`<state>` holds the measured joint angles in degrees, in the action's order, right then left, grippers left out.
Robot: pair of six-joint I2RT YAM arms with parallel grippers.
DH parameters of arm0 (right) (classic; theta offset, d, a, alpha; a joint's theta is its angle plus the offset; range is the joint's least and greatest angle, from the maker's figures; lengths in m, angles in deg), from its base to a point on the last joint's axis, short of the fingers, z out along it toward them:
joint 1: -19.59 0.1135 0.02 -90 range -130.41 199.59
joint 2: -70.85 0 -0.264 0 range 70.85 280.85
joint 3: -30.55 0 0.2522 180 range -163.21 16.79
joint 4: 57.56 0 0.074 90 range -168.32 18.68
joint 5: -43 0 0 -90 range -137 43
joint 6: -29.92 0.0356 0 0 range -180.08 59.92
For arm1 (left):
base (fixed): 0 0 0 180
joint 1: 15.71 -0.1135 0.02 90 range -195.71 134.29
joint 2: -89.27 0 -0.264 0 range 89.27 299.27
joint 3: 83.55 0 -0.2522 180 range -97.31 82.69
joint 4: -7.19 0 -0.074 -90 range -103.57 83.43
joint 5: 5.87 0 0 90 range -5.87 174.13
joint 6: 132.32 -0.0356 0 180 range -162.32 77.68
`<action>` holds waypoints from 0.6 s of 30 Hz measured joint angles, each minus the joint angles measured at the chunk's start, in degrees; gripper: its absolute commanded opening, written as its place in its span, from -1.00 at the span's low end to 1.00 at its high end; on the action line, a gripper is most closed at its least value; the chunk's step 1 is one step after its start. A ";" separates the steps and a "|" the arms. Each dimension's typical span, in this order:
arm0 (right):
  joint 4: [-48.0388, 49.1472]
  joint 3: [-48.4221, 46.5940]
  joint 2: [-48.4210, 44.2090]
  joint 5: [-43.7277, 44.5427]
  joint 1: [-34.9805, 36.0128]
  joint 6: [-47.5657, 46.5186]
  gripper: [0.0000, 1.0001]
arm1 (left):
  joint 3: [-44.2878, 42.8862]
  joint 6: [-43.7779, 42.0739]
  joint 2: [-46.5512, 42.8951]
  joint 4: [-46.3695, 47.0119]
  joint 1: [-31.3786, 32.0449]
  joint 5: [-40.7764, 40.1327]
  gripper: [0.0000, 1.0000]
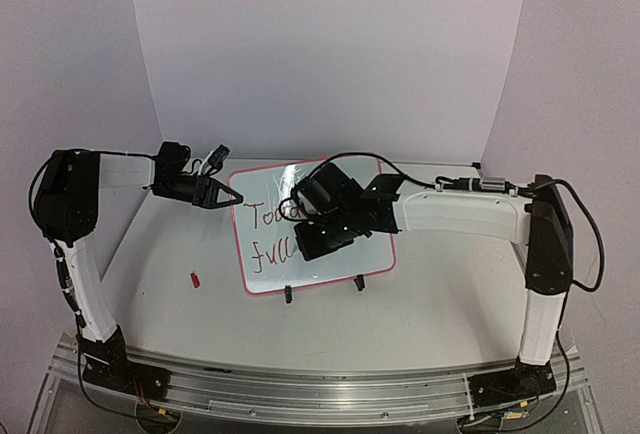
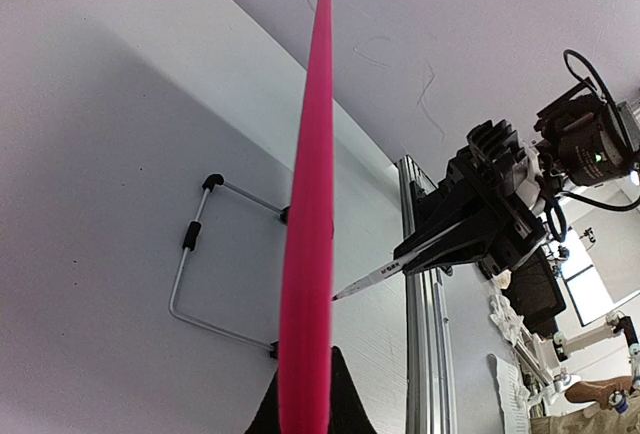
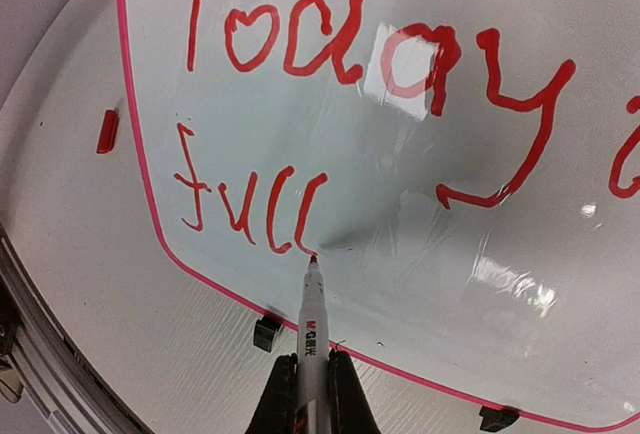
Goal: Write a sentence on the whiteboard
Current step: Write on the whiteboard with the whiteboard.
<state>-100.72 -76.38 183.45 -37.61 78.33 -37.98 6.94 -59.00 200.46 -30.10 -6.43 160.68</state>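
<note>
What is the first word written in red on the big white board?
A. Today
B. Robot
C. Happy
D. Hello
A: the red letters across the top of the rectangular glossy whiteboard with a thin pink-red frame spell "Today", above the spot where the white marker pen touches.

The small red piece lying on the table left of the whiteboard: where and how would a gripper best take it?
Grip the small red piece across its middle, fingers on its long sides, coming straight down. It lies flat on the table, apart from the whiteboard, with bare surface around it; a sideways approach would likely just push it.
</note>
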 measured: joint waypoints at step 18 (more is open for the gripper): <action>0.06 4.62 -6.34 1.90 -1.54 1.51 -1.00 | 0.00 0.00 0.00 -0.02 0.02 0.00 -1.00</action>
<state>-100.65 -71.76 177.11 -35.71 76.79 -36.47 6.94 -59.00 200.46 -30.12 -6.41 160.68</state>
